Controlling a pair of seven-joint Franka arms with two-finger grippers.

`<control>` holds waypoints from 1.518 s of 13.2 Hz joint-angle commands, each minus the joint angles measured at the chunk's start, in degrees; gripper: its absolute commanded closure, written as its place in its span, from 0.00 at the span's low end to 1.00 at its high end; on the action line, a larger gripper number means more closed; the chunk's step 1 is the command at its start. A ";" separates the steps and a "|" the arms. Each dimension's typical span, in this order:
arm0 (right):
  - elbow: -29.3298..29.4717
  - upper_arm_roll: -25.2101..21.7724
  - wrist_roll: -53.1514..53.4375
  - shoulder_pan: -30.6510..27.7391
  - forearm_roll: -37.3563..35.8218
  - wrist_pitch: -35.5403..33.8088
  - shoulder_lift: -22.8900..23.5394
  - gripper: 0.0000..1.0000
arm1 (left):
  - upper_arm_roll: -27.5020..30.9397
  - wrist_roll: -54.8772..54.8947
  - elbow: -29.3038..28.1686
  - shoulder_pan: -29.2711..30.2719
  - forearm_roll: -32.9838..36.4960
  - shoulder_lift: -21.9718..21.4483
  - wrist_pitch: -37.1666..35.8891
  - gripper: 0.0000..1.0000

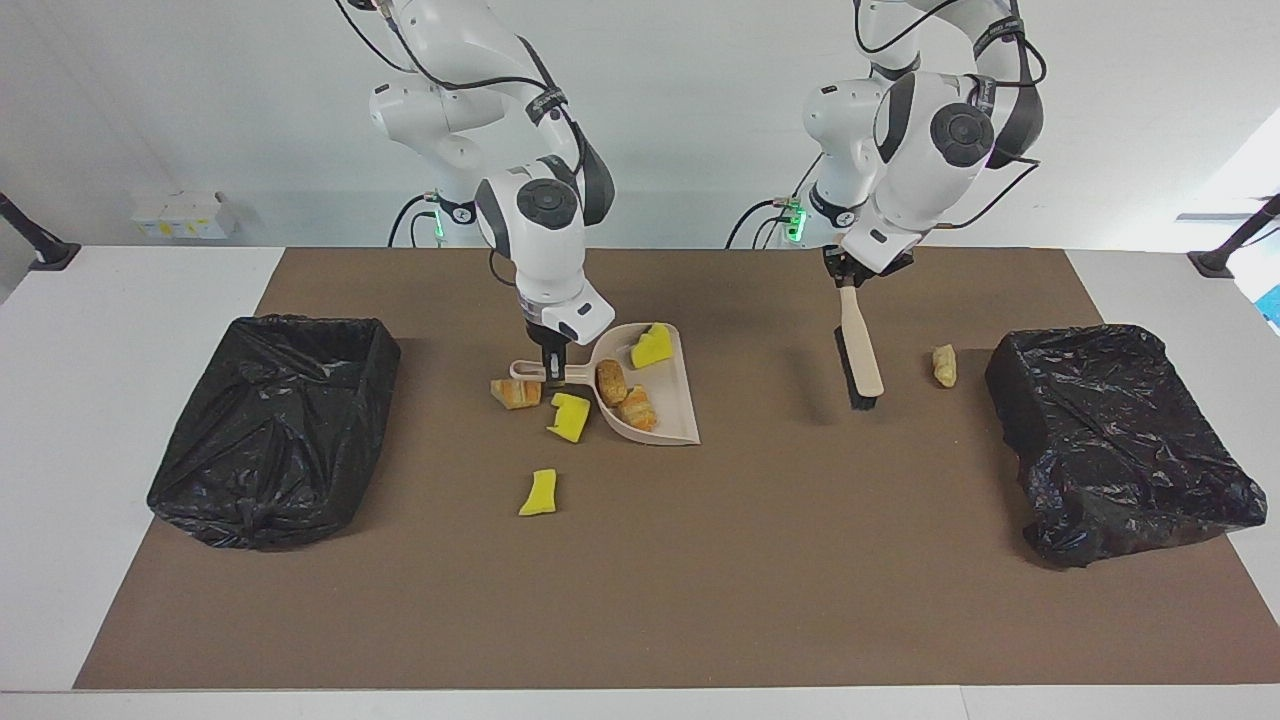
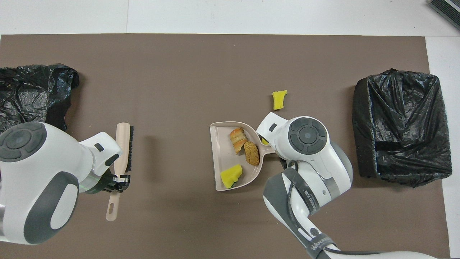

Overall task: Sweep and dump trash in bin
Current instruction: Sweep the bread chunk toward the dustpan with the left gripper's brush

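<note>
My right gripper [image 1: 553,372] is shut on the handle of the beige dustpan [image 1: 672,402], which lies on the brown mat. In the pan are a yellow sponge bit [image 1: 652,347] and two bread lumps [image 1: 611,381]. A bread lump [image 1: 516,393] and a yellow bit [image 1: 570,416] lie beside the handle. Another yellow bit [image 1: 539,492] lies farther from the robots. My left gripper [image 1: 848,280] is shut on the handle of the beige brush [image 1: 862,350], bristle end well above the mat. A tan lump [image 1: 944,365] lies between the brush and the bin at the left arm's end.
A black-bagged bin [image 1: 275,430] stands at the right arm's end of the mat and another [image 1: 1115,440] at the left arm's end. In the overhead view my right wrist hides the pan's handle and the pieces beside it.
</note>
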 commanded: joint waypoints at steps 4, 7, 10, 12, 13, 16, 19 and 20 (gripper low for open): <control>-1.64 0.21 1.13 -0.15 0.98 1.32 -1.61 1.00 | 0.84 0.23 0.45 2.04 13.61 -0.12 -2.62 1.00; -1.64 0.21 1.65 -0.15 0.98 1.41 -1.52 1.00 | 0.75 0.15 -0.95 3.89 19.51 -0.21 -1.39 1.00; -1.64 0.21 1.65 -0.15 0.98 1.15 -1.70 1.00 | 0.75 0.06 -4.63 4.16 21.46 -0.56 1.50 1.00; -1.64 0.21 1.65 0.02 0.98 1.23 -1.70 1.00 | 0.66 0.06 -7.09 5.39 23.74 -0.48 4.83 1.00; -1.73 0.21 1.65 0.11 0.98 1.23 -1.70 1.00 | 0.66 0.06 -8.50 6.44 24.27 -0.39 6.77 1.00; -1.73 0.21 1.74 0.20 0.98 1.23 -1.70 1.00 | 0.57 1.11 -9.13 9.26 26.81 0.23 10.38 1.00; -1.73 0.21 1.83 0.20 0.98 1.23 -1.70 1.00 | 0.66 2.34 -10.88 10.67 26.82 0.14 12.06 1.00; -1.73 0.21 1.92 0.20 0.98 1.23 -1.70 1.00 | 0.66 2.52 -11.49 10.67 26.82 0.05 12.06 1.00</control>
